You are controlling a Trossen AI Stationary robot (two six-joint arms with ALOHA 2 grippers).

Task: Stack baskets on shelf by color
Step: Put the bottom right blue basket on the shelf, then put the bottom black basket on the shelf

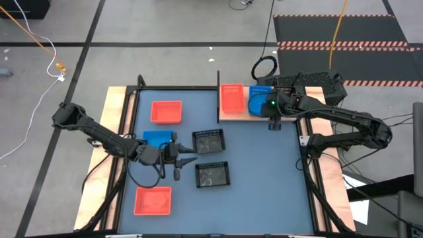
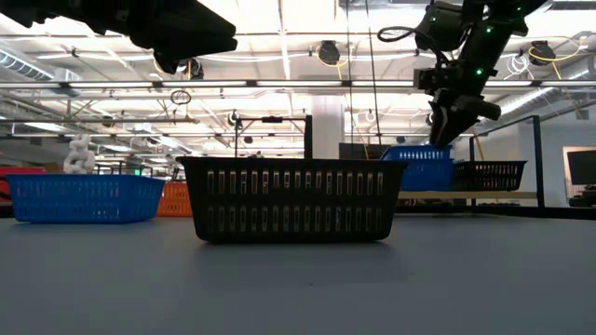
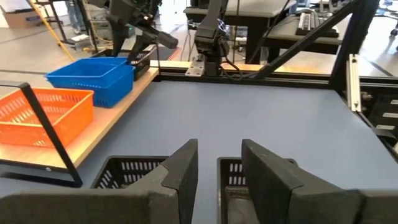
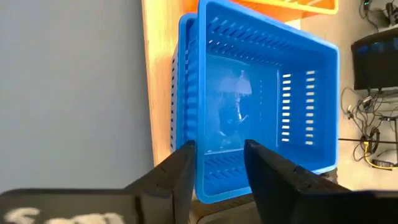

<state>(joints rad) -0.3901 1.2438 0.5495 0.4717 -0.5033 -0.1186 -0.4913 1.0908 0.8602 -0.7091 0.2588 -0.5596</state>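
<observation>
A: Where's everything? Quick.

B: Shelf [image 1: 232,118] is far side, right of centre. An orange basket [image 1: 231,97] sits at its left end by the post, and blue baskets [image 4: 261,106] are nested beside it, so colours look grouped in piles. Something black sits at the shelf's right end, too hidden to call.

A: Right gripper [image 4: 217,165]?

B: Directly over the blue stack's near rim, fingers parted with a modest gap and the rim between them. Looks like a release.

A: Left gripper [image 3: 219,171]?

B: Mid-table, fingers apart, empty, aimed at the two black mesh baskets [image 1: 209,141] just ahead. Probably the next pick. One blue basket [image 1: 157,137] lies beside that arm; two orange ones wait on the left.
</observation>
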